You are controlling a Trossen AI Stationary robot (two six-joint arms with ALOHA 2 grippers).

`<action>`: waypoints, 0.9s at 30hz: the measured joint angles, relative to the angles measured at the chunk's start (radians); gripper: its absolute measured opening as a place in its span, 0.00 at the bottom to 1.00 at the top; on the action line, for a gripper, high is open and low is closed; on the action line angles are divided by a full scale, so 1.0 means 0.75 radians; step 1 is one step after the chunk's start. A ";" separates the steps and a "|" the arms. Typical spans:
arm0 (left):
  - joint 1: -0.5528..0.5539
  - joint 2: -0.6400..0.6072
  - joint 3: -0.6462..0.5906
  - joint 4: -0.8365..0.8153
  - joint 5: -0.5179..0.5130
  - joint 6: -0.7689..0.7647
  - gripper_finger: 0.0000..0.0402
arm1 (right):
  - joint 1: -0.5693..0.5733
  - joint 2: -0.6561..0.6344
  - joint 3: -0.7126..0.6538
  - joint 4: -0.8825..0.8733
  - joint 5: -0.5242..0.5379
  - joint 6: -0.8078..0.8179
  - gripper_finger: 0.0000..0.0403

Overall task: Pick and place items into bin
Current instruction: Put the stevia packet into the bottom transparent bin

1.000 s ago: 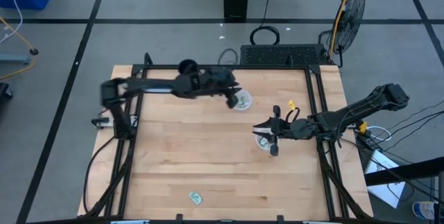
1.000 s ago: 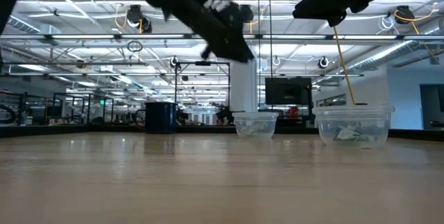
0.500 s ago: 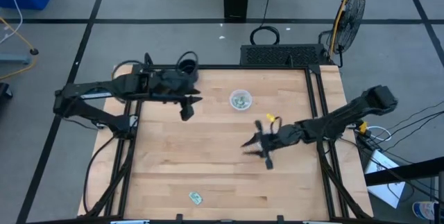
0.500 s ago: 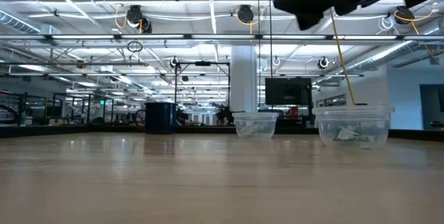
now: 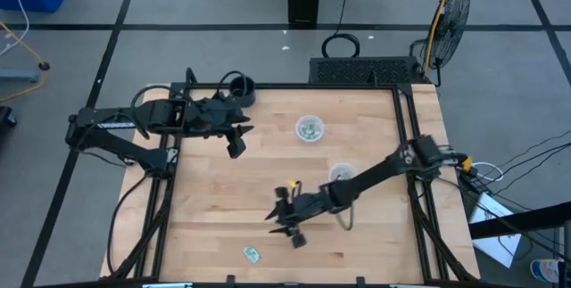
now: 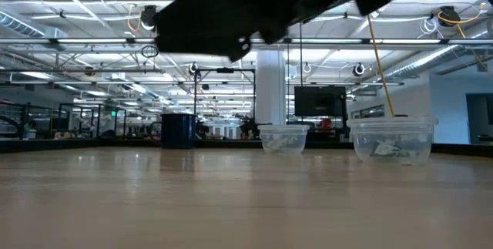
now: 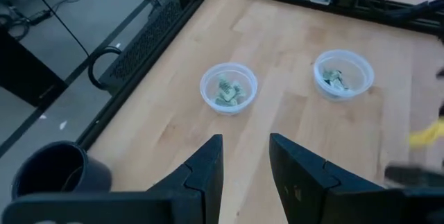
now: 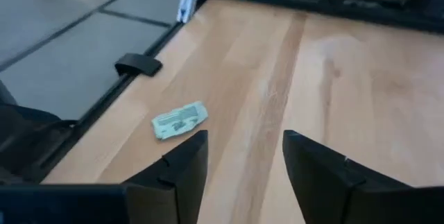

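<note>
Right gripper (image 5: 290,226) hangs near the lone packet (image 5: 252,253), fingers apart and empty; a flat packet may slide off the nearby table edge; left gripper (image 5: 236,141) waits open, empty.

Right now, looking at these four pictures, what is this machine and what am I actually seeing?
It is a robot with two dark jointed arms at a wooden table, each ending in a two-finger gripper. One picture looks straight down on everything. One looks level across the tabletop into the room behind. The other two come from cameras on each wrist, peering past that arm's own fingers.

On the table stand two clear bins: one near the far edge, one toward the right, both already holding small green-and-white packets. One packet lies loose near the front edge. A black mug sits at the far left corner.

The right gripper reaches out near that loose packet, fingers open and empty. The left gripper hangs over the table's left side, also open, holding nothing.
</note>
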 joint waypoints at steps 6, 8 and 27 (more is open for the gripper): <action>0.001 0.001 0.000 0.000 0.000 -0.012 0.31 | 0.059 0.236 0.236 0.003 -0.073 -0.022 0.43; 0.001 0.001 0.000 0.001 0.000 -0.015 0.31 | 0.080 0.291 0.296 0.021 -0.072 -0.024 0.43; -0.006 0.001 0.000 0.002 0.002 -0.108 0.31 | 0.075 0.590 0.446 0.267 -0.104 0.084 0.42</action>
